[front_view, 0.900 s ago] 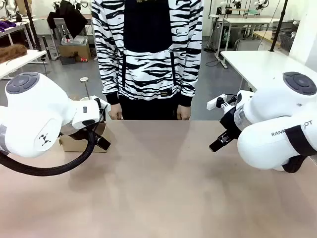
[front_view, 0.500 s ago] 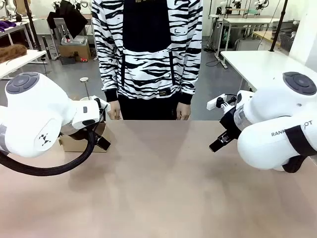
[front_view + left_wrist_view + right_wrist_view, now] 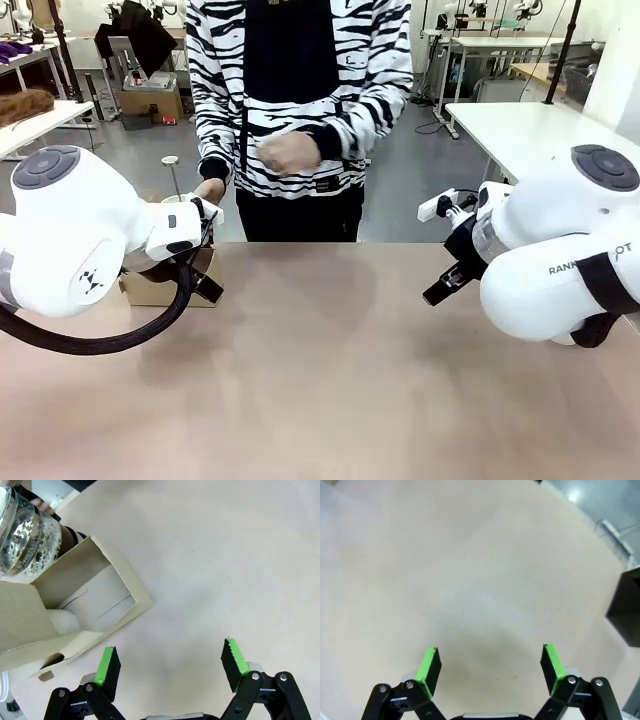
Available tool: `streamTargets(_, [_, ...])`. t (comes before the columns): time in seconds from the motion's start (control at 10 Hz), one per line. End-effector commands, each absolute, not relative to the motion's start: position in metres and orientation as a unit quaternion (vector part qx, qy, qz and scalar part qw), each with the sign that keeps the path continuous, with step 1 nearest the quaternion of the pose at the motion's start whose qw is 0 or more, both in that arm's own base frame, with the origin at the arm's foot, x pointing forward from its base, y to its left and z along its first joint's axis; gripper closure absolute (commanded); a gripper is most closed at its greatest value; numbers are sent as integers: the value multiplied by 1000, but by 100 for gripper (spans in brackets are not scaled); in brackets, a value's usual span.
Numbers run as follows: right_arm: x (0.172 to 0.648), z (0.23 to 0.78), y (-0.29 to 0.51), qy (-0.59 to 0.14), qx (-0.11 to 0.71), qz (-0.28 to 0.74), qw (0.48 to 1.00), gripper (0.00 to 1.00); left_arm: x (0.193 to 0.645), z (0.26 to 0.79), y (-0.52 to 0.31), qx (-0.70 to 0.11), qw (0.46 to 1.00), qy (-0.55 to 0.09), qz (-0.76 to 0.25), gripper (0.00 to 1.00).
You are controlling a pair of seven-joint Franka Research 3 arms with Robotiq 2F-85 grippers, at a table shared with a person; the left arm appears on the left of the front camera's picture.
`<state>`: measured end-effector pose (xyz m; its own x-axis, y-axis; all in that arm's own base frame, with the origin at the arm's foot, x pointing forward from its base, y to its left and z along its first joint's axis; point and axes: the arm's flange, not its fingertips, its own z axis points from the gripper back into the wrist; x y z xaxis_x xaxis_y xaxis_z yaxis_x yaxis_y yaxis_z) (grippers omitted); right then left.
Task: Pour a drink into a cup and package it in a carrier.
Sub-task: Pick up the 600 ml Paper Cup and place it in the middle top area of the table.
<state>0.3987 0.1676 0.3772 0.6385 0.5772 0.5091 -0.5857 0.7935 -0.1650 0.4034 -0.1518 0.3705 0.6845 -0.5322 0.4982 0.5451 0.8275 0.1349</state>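
Both arms are hovering at the table's [image 3: 330,380] left & right edges. My guess: they're keeping the middle free for the person.

Left gripper [image 3: 172,662] is hanging over bare table just beside the cardboard box [image 3: 70,575]. Its jaws are spread fully wide and gripping nothing. It's probably parked there to be close to the goods.

Right gripper [image 3: 490,662] is doing the same nr the right edge: wide open, empty, green pads [image 3: 431,665] facing each other over bare surface.

The box [image 3: 160,290] is sitting nr the far-left corner. Its open side is facing up at the left wrist cam and one flap is folding over part of it. Something white is lying inside. It may be the cup, can't tell.

The glass jug [image 3: 25,535] w/ the drink is showing just past the box's far wall, touching or nearly so. The glass is looking bubbly and a dark patch is sitting at its box-side end. The jug's long axis is running from the box away twd the far edge as the cam sees it. It's cropped, so I can't tell upright vs tilted, or where the spout is pointing.

One hand of the person [image 3: 210,190] is reaching down at that spot, likely handling the jug. The other hand [image 3: 290,152] is hanging at chest height, holding nothing I can see.
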Motion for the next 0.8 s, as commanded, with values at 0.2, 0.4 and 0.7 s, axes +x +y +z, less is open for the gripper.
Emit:
streamTargets(0.2, [423,494,144,-302,8,342,890,0,403,370,-152,-12,918,-268,-294,0])
streamTargets(0.4, [422,550,71,-324,84,355,873,0,403,370,-152,-12,918,-268,-294,0])
streamTargets(0.7, [410,551,-33,-373,195,460,782,0,403,370,-152,-12,918,-268,-294,0])
